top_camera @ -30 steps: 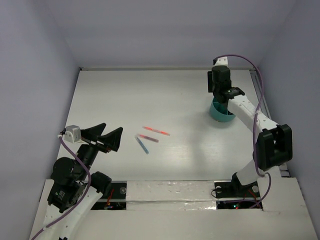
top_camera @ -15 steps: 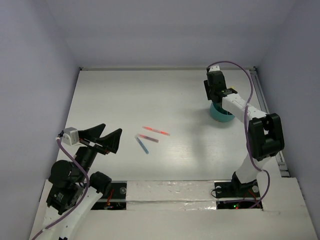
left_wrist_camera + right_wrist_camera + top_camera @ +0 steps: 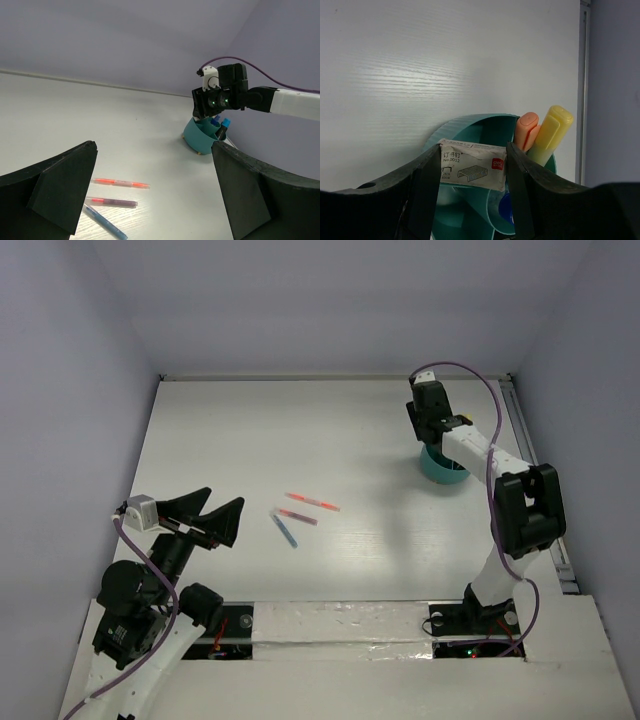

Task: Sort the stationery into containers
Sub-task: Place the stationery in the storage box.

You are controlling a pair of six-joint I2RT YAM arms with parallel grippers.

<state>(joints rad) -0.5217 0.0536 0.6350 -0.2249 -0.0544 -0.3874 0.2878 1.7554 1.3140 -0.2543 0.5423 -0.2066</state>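
My right gripper [image 3: 473, 150] is shut on a small white box of staples [image 3: 472, 165], held just above the teal-green cup [image 3: 470, 125]. An orange highlighter [image 3: 526, 131], a yellow highlighter [image 3: 550, 132] and a blue cap [image 3: 506, 210] stand in the cup. From above, the cup [image 3: 441, 468] sits at the far right, partly under the right gripper [image 3: 432, 438]. Three pens lie mid-table: an orange one [image 3: 312, 502], a purple one [image 3: 297, 516] and a blue one [image 3: 284, 530]. My left gripper [image 3: 225, 496] hangs open to their left, holding nothing.
Grey walls close the table on three sides. A metal rail [image 3: 520, 430] runs along the right edge beside the cup. The right arm's purple cable [image 3: 485, 380] arches over the cup area. Taped white boards [image 3: 340, 625] cover the near edge between the arm bases.
The right arm has folded in, its elbow moving left and back, and the gripper with the staples box has come down lower over the cup. The left arm has stayed still.
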